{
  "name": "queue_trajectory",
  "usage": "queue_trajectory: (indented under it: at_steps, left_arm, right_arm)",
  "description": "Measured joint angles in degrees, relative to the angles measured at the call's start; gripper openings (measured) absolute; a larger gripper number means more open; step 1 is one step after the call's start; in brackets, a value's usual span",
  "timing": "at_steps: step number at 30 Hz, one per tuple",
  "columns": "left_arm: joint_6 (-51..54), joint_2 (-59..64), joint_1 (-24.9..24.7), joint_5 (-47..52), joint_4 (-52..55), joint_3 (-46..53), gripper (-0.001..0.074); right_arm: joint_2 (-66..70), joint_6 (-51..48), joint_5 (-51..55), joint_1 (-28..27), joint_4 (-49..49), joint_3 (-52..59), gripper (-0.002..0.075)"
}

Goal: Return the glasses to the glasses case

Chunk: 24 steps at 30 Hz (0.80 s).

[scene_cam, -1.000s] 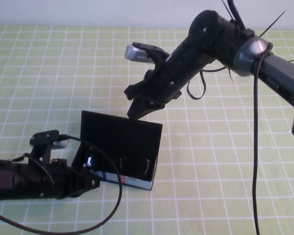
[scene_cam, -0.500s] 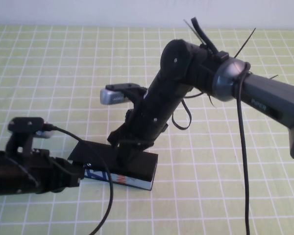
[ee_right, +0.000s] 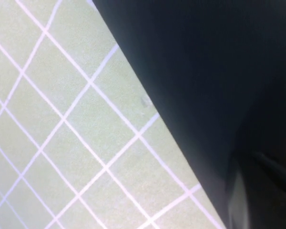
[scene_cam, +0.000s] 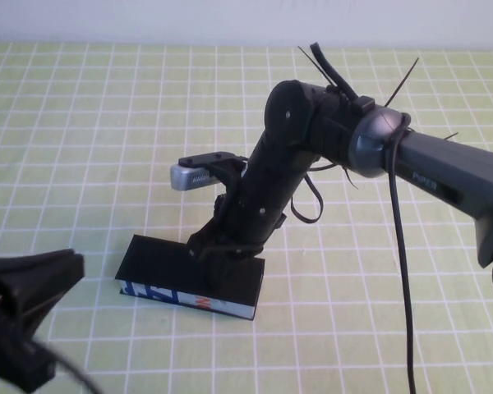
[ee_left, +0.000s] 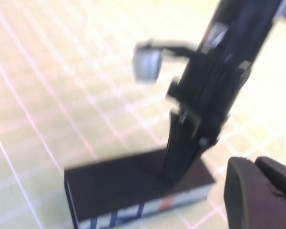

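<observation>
Right gripper [scene_cam: 224,264] presses glasses case [scene_cam: 189,279] lid flat, jaws shut. Left gripper [scene_cam: 33,287] near-left, apart, jaws shut. Case likely rigid, light, slippery; hold by edges.

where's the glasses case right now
In the high view the glasses case lies closed on the green grid mat, left of centre, under the right gripper pressing on its lid; the left gripper sits to its left.

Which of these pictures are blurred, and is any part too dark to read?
Left wrist view: motion-blurred, the glasses case and right gripper smeared. Right wrist view: the black lid shows no detail. High view: sharp, though the left gripper at the edge is soft.
</observation>
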Motion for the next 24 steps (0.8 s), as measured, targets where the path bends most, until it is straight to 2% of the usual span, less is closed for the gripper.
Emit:
queue_trajectory:
  at_steps: [6,12,19,24]
  left_arm:
    - [-0.1,-15.3,0.0,-4.1,0.3,5.2,-0.0002]
    - [-0.2,-26.7,0.0,-17.5,0.3,15.4,-0.0002]
    - [-0.2,-30.2,0.0,-28.2,-0.2,26.7,-0.0002]
    - [-0.1,-30.2,0.0,-29.4,-1.2,28.0,-0.0002]
  right_arm:
    - [-0.3,0.0,0.0,0.0,0.2,0.0,-0.0011]
    - [-6.1,0.0,0.0,0.0,0.0,0.1,-0.0011]
    - [-20.8,2.8,0.0,0.1,-1.1,1.0,-0.0011]
    - [-33.5,5.7,0.5,0.1,-3.7,7.9,-0.0011]
